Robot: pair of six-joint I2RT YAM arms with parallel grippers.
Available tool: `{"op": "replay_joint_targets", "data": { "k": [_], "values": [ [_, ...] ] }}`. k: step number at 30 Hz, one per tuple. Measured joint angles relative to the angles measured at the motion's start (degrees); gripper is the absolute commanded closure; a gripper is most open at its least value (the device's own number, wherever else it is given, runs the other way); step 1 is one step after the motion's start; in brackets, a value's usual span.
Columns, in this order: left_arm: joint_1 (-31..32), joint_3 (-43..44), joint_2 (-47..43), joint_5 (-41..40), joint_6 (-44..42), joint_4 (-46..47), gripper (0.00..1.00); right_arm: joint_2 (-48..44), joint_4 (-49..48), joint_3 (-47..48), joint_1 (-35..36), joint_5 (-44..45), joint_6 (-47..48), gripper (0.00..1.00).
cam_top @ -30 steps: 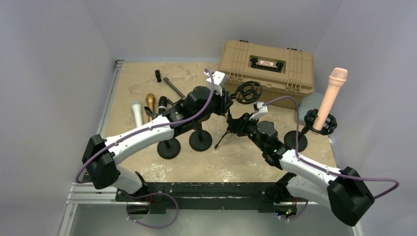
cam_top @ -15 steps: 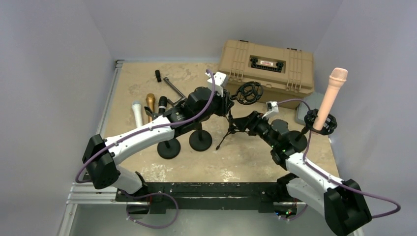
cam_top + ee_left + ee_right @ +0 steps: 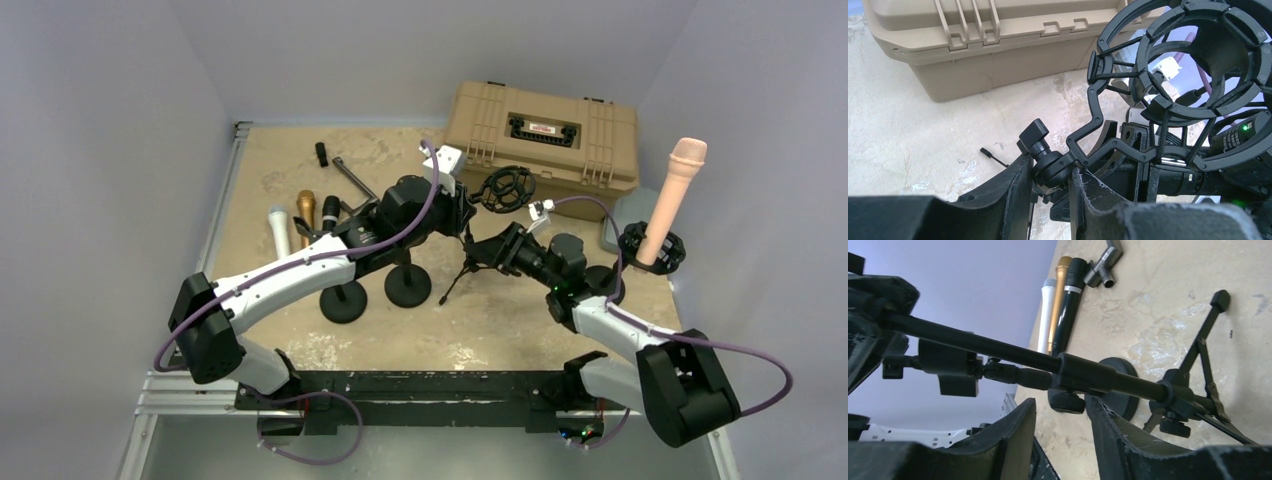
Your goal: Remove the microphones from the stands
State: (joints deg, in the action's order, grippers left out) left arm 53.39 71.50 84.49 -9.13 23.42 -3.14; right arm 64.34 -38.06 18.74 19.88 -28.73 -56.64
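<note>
A peach microphone [image 3: 675, 195] stands upright in a black shock mount [image 3: 652, 250] on a round-base stand at the right. No gripper touches it. A tripod stand [image 3: 468, 262] in the middle carries an empty black shock mount [image 3: 505, 187], which also shows in the left wrist view [image 3: 1198, 95]. My left gripper [image 3: 462, 215] is shut on that mount's swivel joint [image 3: 1050, 167]. My right gripper [image 3: 497, 250] is open, its jaws either side of the clamp knob [image 3: 1066, 401] under the tripod stand's pole [image 3: 998, 347].
A tan case [image 3: 545, 135] stands at the back. White [image 3: 279, 228], gold [image 3: 305, 212] and black [image 3: 330, 210] microphones lie at the left. Two round-base stands [image 3: 343, 300] [image 3: 407, 285] stand under my left arm. A metal adaptor [image 3: 350, 178] lies behind them.
My right arm has swung its elbow to the left and turned its wrist, keeping the gripper by the tripod stand's pole. My left arm and the peach microphone have not moved.
</note>
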Motion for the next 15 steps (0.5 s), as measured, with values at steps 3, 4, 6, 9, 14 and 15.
{"op": "replay_joint_targets", "data": {
  "k": [3,4,6,9,14,15],
  "values": [
    [0.0,0.1,0.1,0.1,0.0,-0.2,1.0,1.4,-3.1,0.0,-0.1,-1.3,-1.2,0.71],
    [0.0,0.2,0.1,0.1,0.0,-0.2,1.0,2.0,-3.6,0.0,-0.1,-1.4,-1.4,0.81],
    [0.0,0.2,0.1,0.0,0.0,-0.4,1.0,3.3,-4.2,0.0,-0.2,-1.7,-1.5,1.0],
    [0.0,0.3,0.1,-0.1,-0.1,-0.6,1.0,3.6,-3.5,0.5,-0.3,-2.3,-0.4,1.0],
    [0.0,0.4,0.2,-0.5,0.0,-0.5,1.0,-2.1,10.3,4.2,3.0,6.1,7.1,1.0],
    [0.0,0.4,0.3,-0.5,0.0,-0.4,1.0,-3.8,14.1,5.2,4.9,10.1,9.3,1.0]
  ]
}}
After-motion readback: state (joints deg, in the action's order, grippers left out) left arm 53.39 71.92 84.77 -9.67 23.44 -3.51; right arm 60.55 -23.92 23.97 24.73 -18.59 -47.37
